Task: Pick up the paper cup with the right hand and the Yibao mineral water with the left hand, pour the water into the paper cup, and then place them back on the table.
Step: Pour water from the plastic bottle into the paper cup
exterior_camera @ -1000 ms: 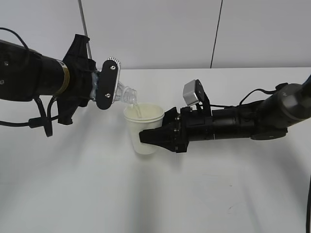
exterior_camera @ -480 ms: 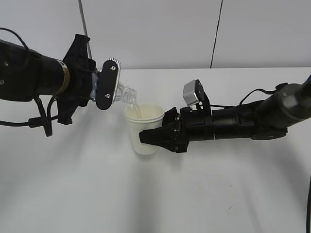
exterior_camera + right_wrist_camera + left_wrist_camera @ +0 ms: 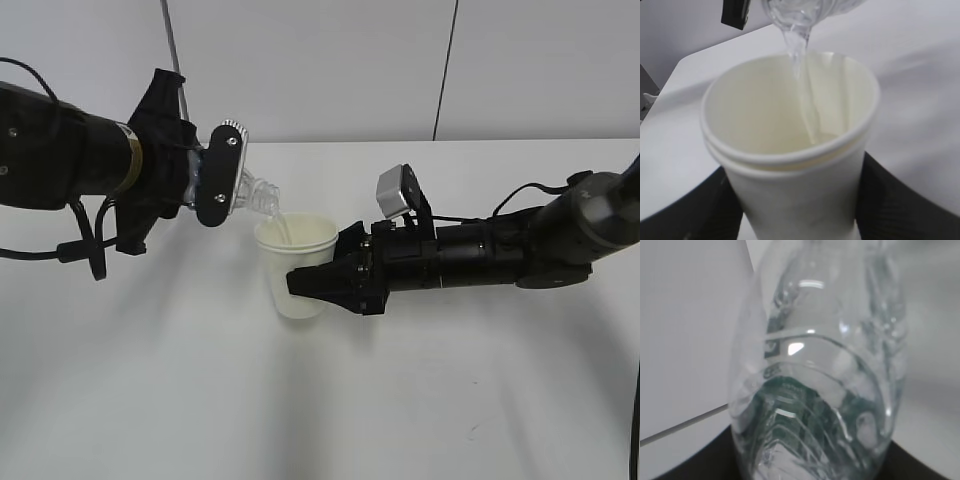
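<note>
My left gripper (image 3: 215, 178) is shut on the Yibao mineral water (image 3: 252, 190), tipped with its open neck over the paper cup (image 3: 296, 262). A thin stream of water runs from the neck into the cup (image 3: 790, 150). The clear bottle (image 3: 820, 370) with its green label fills the left wrist view. My right gripper (image 3: 325, 283) is shut on the cup's sides and holds it upright near the middle of the white table (image 3: 300, 400); its black fingers (image 3: 905, 200) flank the cup in the right wrist view.
A white wall with two dark vertical seams (image 3: 445, 70) stands behind the table. A black cable (image 3: 85, 250) loops under the left arm. Bare tabletop lies in front of both arms.
The bottle has tipped a touch further toward the cup. Both arms and the cup stay where they were, and the water keeps flowing.
</note>
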